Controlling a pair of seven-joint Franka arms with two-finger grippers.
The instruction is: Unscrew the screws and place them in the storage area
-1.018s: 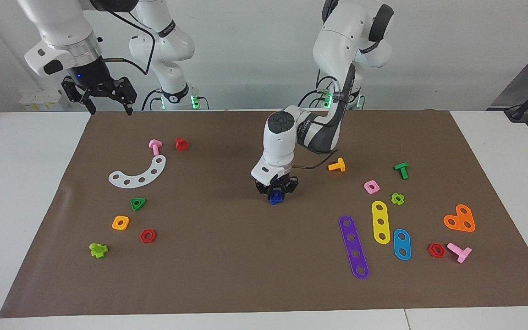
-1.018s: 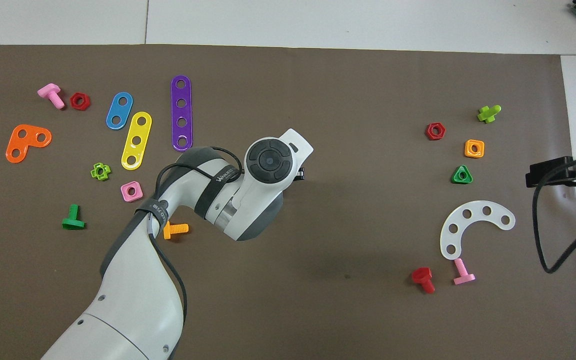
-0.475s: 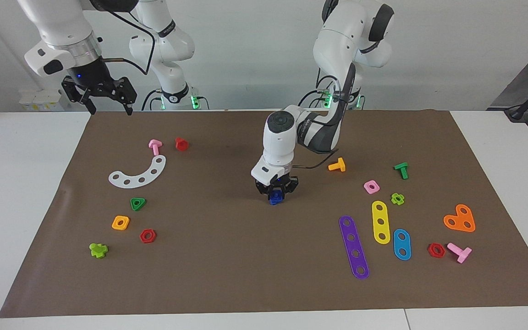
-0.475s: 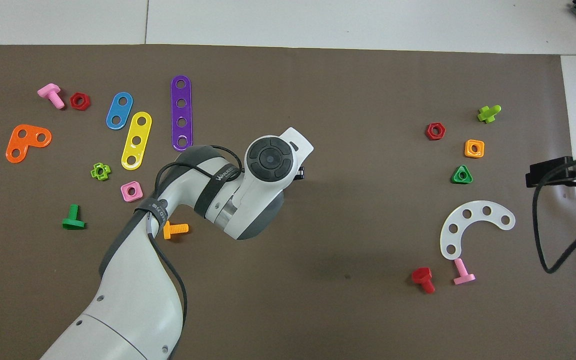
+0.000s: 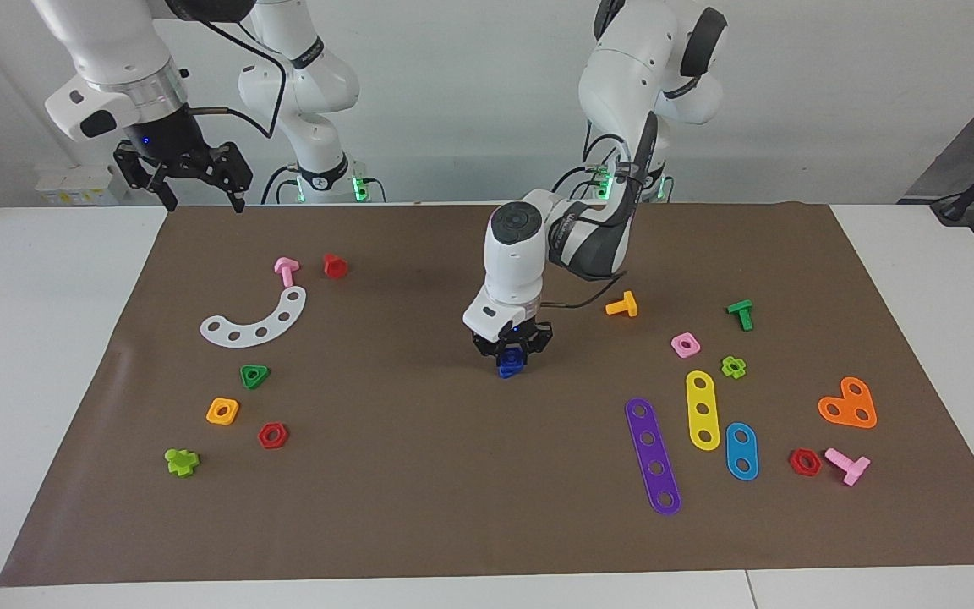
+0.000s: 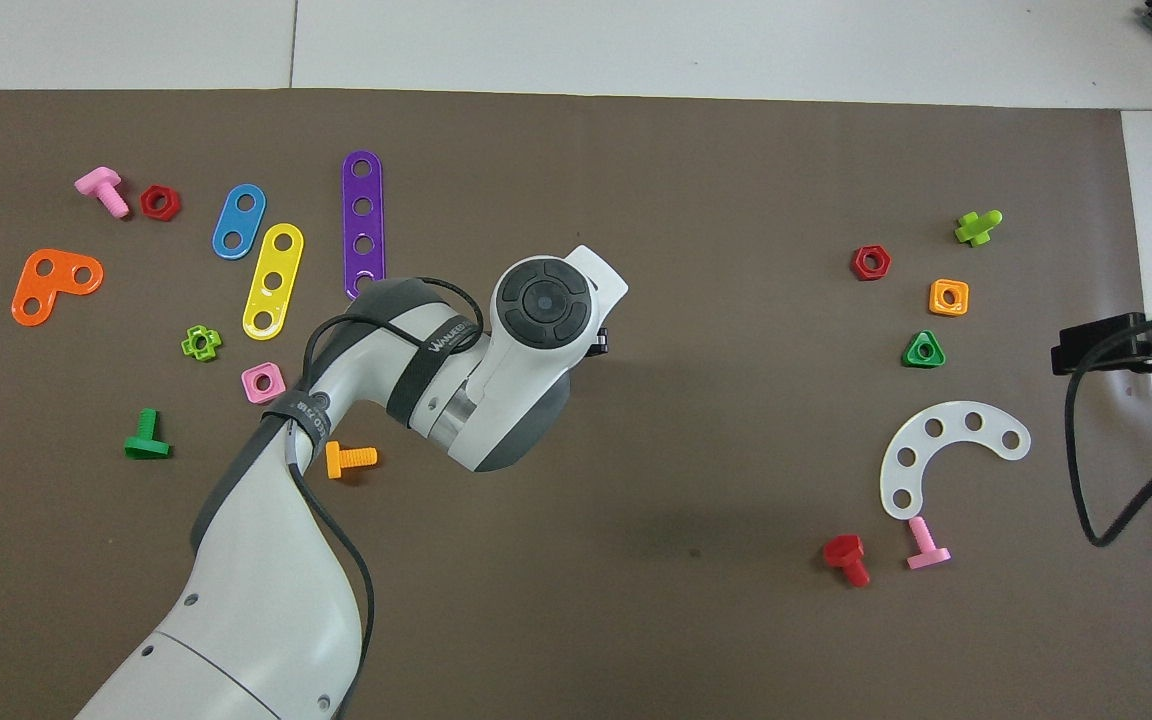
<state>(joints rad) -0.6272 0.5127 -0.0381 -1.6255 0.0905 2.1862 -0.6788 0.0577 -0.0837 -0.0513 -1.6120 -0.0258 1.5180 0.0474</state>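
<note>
Reading the facing view from 9 o'clock: your right end effector [image 5: 197, 188] waits with fingers spread, holding nothing, over the mat's [image 5: 419, 474] left side edge. At centre, your left end effector [image 5: 511, 355] is clamped on the screw [image 5: 508, 364], low over the mat; whether it touches the mat, you probably can't tell. The storage area [image 5: 711, 381] lies toward 3 o'clock.

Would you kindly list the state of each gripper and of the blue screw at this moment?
left gripper: shut on the blue screw, low over the middle of the brown mat.
blue screw: held in the left gripper.
right gripper: open, empty, raised at the mat's edge, waiting.
</note>
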